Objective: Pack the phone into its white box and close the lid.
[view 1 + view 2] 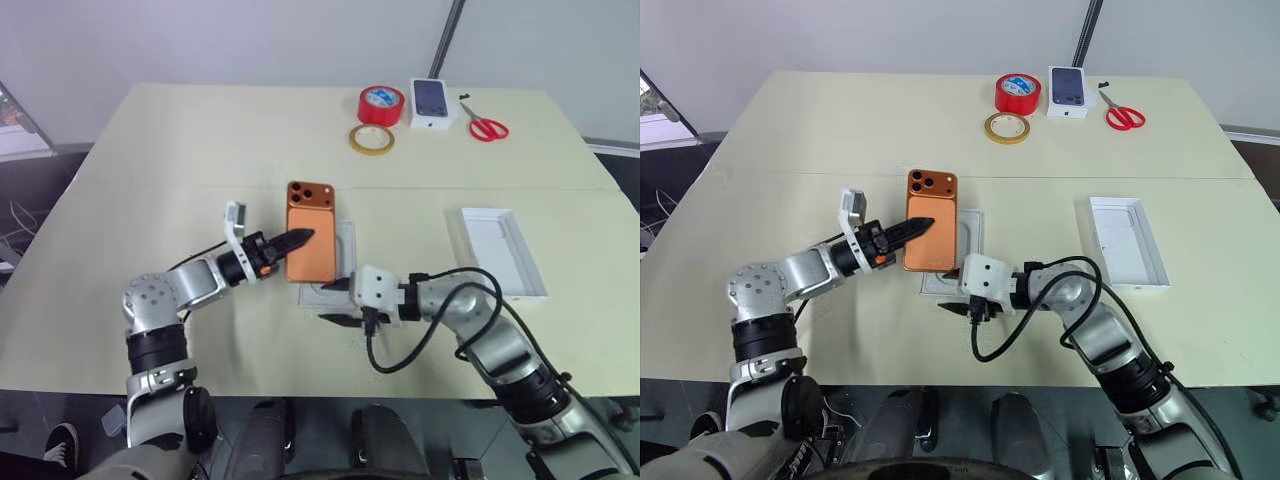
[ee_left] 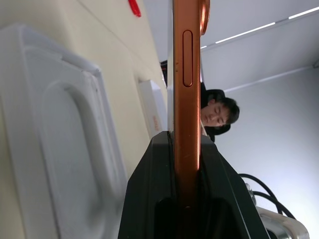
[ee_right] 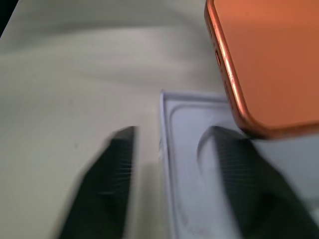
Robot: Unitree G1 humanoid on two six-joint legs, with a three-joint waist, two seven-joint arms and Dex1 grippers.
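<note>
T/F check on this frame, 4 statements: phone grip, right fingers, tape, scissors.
1. The left gripper holds the phone by its edge. True.
2. The right gripper is shut on the phone. False: its fingers stand open beside the white insert under the phone.
3. The red tape roll is on the table's far side. True.
4. The scissors lie inside the white tray. False: they lie on the table beyond it.
</note>
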